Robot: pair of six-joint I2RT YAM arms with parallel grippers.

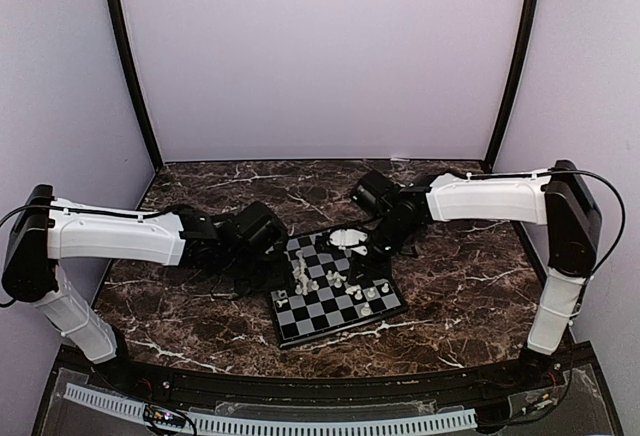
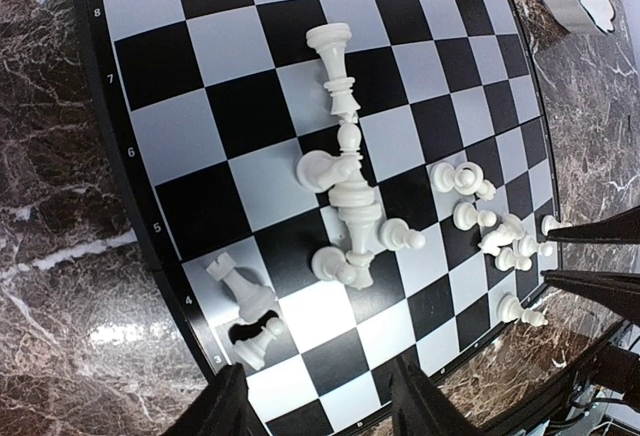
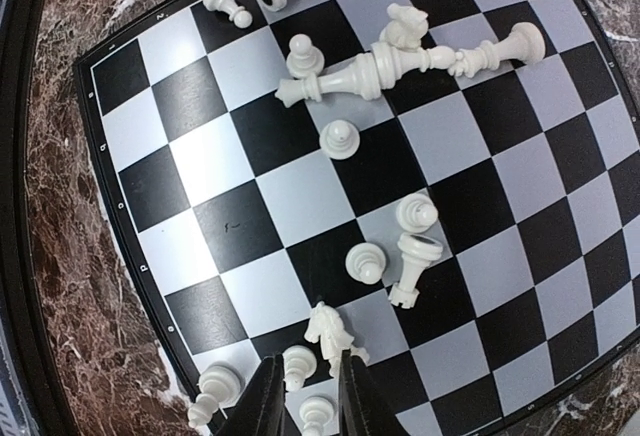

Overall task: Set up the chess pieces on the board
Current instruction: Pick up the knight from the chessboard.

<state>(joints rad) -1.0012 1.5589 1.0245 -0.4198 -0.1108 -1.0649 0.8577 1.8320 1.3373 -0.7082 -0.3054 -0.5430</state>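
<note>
The board (image 1: 300, 322) lies mid-table (image 1: 470, 286), with the pieces (image 2: 350, 196) all on it, many toppled in a heap near the middle and a small knot of pawns by one corner. The right gripper (image 3: 307, 366) hangs low over that knot, its fingers parted by a narrow gap and clamping nothing. A knight (image 3: 330, 334) sits at one fingertip and a pawn shows in the gap. The left gripper (image 2: 318, 371) hovers released and empty over the opposite side. The job here seems to be singling out one piece: drop straight down, close on its body alone, then lift clear before travelling, since its neighbours crowd close. The rim runs just beside this knot and the bowl (image 1: 350, 238) stands just off the far edge. The bare squares away from the heap give the freest room.
</note>
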